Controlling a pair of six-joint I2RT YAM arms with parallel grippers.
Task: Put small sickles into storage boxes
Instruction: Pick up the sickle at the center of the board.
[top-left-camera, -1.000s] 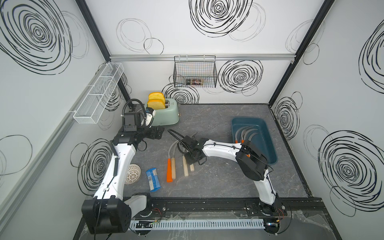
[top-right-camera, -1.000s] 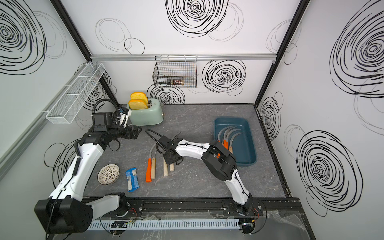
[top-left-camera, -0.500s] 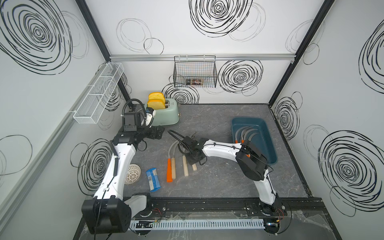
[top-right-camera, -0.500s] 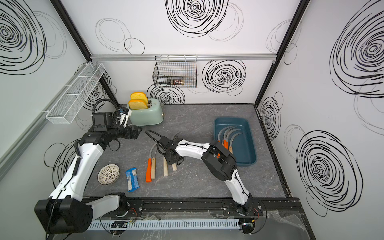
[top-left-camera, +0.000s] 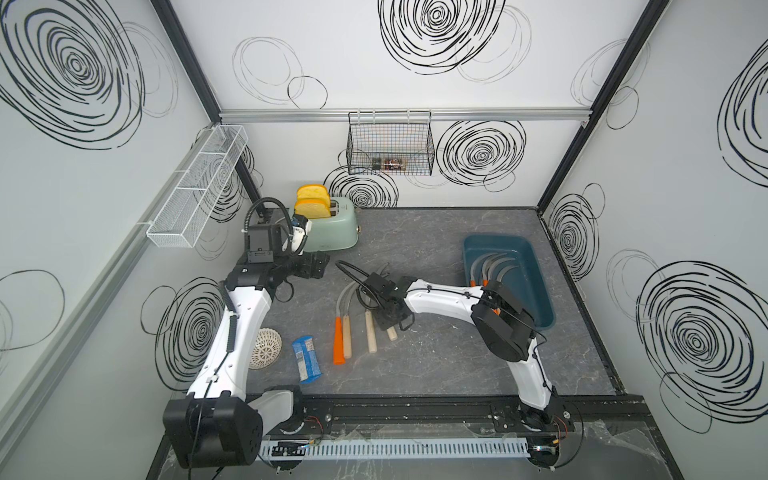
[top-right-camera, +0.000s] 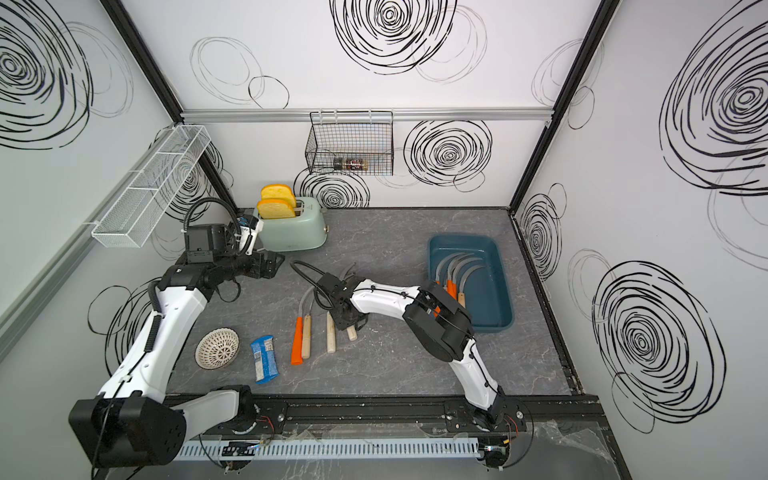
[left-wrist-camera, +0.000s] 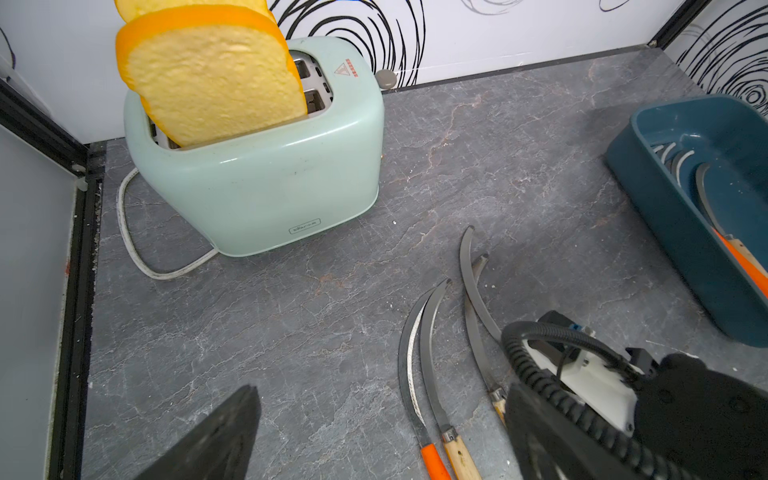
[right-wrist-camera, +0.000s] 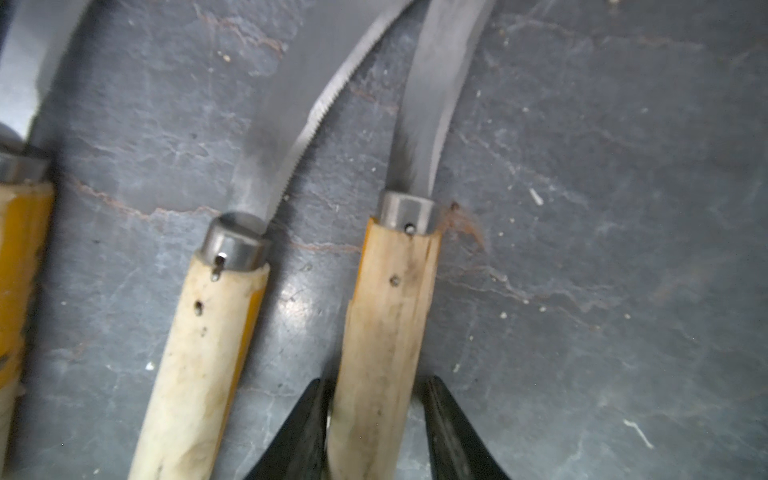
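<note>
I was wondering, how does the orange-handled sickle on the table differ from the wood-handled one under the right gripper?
The orange-handled sickle has a bright orange grip, the wood-handled sickle pale scuffed wood. The orange-handled sickle lies ungripped; the wood-handled sickle sits between the fingers of the right gripper. Both lie flat, with curved grey blades.

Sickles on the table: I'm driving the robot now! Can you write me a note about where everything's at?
Left gripper: open, empty, near the toaster.
Right gripper: fingers either side of a wooden sickle handle on the table; firm grip unclear.
Done: several sickles lie in the blue tub.
Left: four on the table, counting that one.
</note>
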